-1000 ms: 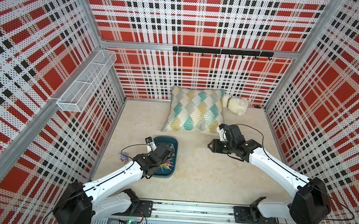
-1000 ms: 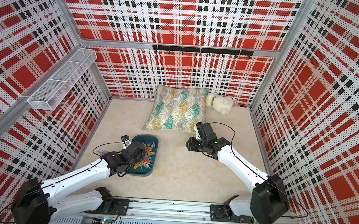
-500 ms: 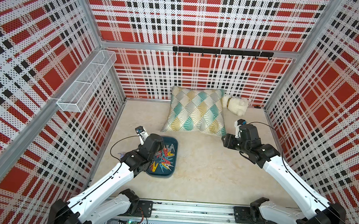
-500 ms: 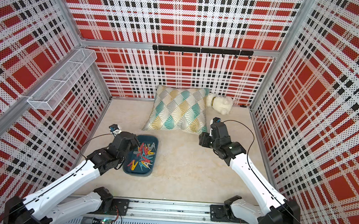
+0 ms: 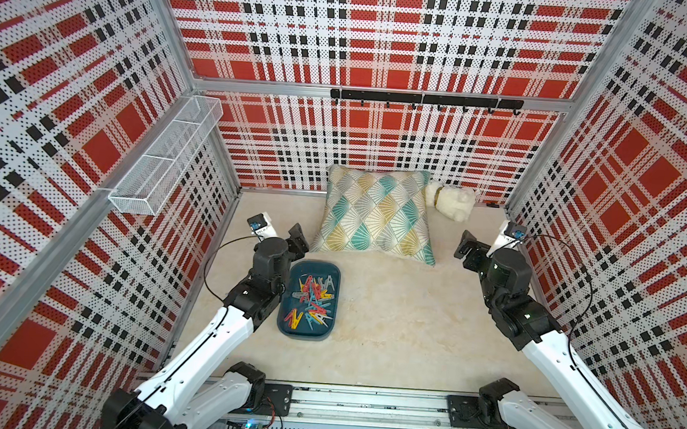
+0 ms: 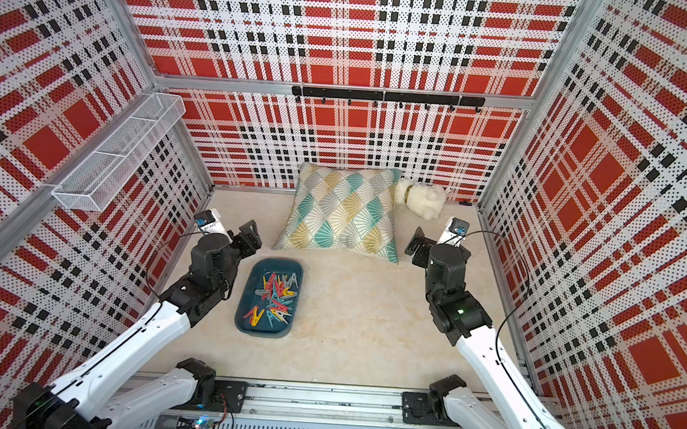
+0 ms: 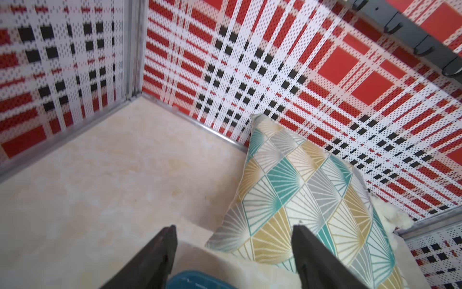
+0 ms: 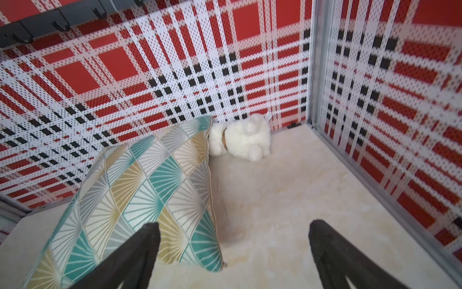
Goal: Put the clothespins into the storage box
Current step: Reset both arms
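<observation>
The storage box (image 5: 304, 333) (image 6: 261, 330), a shallow dark teal tub, sits on the cream floor left of centre. Several clothespins (image 5: 312, 300) (image 6: 276, 297) in red, yellow, teal and grey lie piled inside it. My left gripper (image 5: 298, 239) (image 6: 249, 236) hovers just beyond the box's far left corner, open and empty. In the left wrist view the gripper (image 7: 233, 227) stands with its jaws wide apart, and only the box's edge (image 7: 192, 280) shows below them. My right gripper (image 5: 469, 253) (image 6: 420, 248) (image 8: 234, 222) is near the right wall, open and empty, beside the pillow's near right corner.
A patterned pillow (image 5: 375, 213) leans on the back wall, with a white plush toy (image 5: 452, 200) at its right. A white wire basket (image 5: 163, 161) hangs on the left wall and a black hook rail (image 5: 424, 100) on the back wall. Plaid walls enclose three sides.
The left gripper has risen off the box and moved to its far left corner. The right gripper has swung from the centre towards the right wall. Both jaws have opened wider.
</observation>
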Robot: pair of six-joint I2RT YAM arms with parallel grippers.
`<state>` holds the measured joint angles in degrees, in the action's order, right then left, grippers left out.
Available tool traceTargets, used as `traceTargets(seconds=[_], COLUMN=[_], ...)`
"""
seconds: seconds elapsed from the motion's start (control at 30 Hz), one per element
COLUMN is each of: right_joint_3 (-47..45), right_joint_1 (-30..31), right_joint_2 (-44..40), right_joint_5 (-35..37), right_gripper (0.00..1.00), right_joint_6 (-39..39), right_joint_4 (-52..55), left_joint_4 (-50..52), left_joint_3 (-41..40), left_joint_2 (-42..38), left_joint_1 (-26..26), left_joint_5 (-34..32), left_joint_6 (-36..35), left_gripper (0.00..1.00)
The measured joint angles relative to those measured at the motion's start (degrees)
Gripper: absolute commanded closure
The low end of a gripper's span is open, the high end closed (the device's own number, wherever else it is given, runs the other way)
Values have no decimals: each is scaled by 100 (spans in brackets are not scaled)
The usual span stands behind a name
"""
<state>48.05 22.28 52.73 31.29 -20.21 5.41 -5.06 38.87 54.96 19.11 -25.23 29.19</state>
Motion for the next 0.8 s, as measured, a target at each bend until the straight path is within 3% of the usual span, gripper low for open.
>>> traceTargets(seconds=[0.07, 0.33, 0.57, 0.8], right_joint_3=[-15, -1008, -2363, -3187], right_joint_1=[-74, -914, -1231, -1246], right_joint_2=[219, 804, 807, 1169], right_joint_5=[181, 350, 310, -258], right_gripper=[0, 0, 0, 0], right_joint_6=[490, 1416, 1718, 1731], right_joint_4=[-509, -1869, -2739, -4181], left_joint_4=[-636, -2063, -2806, -4096], left_joint_3=[-352, -1327, -2389, -3272], left_joint_2=[-28, 203, 2, 321], left_joint_1=[-262, -1665, -1969, -2149], left_joint_5=[94, 420, 391, 317], left_joint_6=[-249, -905, -1537, -1818], left_gripper=[1, 1, 1, 1])
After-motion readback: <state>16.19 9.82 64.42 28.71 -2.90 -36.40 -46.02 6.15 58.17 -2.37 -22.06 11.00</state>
